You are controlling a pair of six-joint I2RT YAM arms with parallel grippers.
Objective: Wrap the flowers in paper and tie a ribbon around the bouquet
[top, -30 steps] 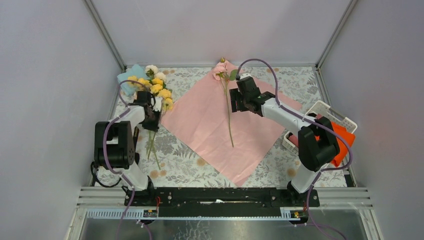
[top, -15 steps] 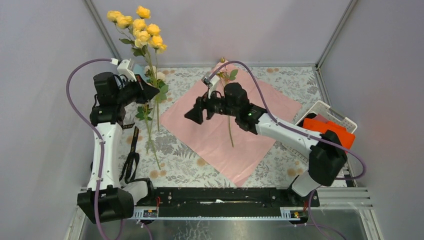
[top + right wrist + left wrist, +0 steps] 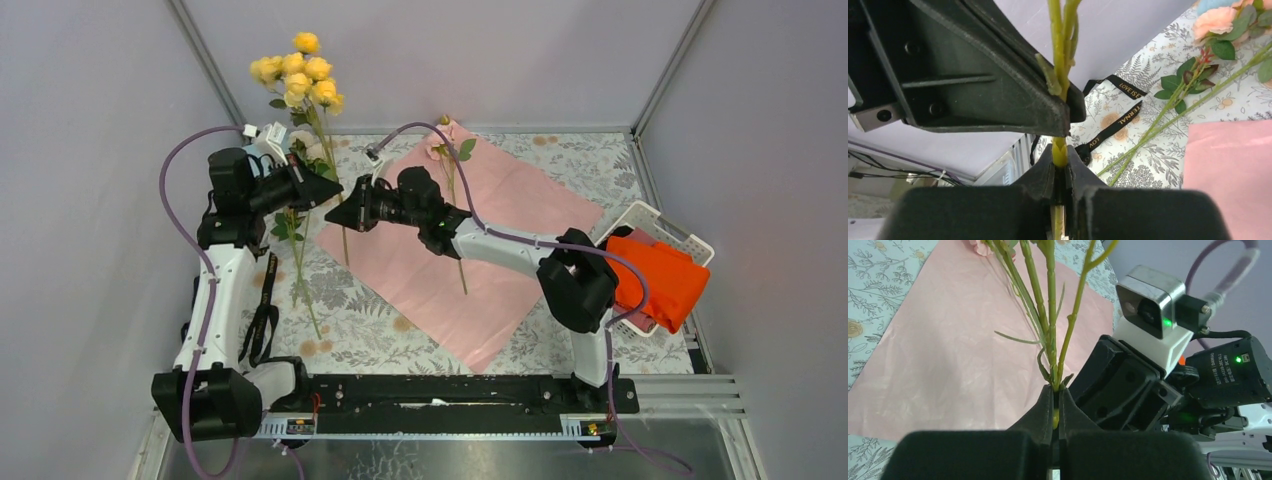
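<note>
A stem of yellow flowers (image 3: 297, 75) is held upright in the air over the paper's left corner. My left gripper (image 3: 337, 188) (image 3: 1056, 402) is shut on its green stem (image 3: 1050, 315). My right gripper (image 3: 331, 212) (image 3: 1060, 157) is shut on the same stem just below, tip to tip with the left fingers (image 3: 973, 75). The paper (image 3: 500, 230) is a pink sheet lying flat like a diamond. A pink flower (image 3: 440, 140) lies on it. More flowers (image 3: 298, 280) and the black ribbon (image 3: 262, 320) (image 3: 1118, 120) lie on the table at the left.
A white basket (image 3: 655, 215) holding an orange cloth (image 3: 660, 280) stands at the right edge. The patterned tablecloth (image 3: 600, 170) is walled in on three sides. The right arm stretches across the paper's upper part.
The left arm lifted the yellow flowers off the table and shifted them right. The right gripper swung left across the paper and closed on the stem beneath the left gripper.
</note>
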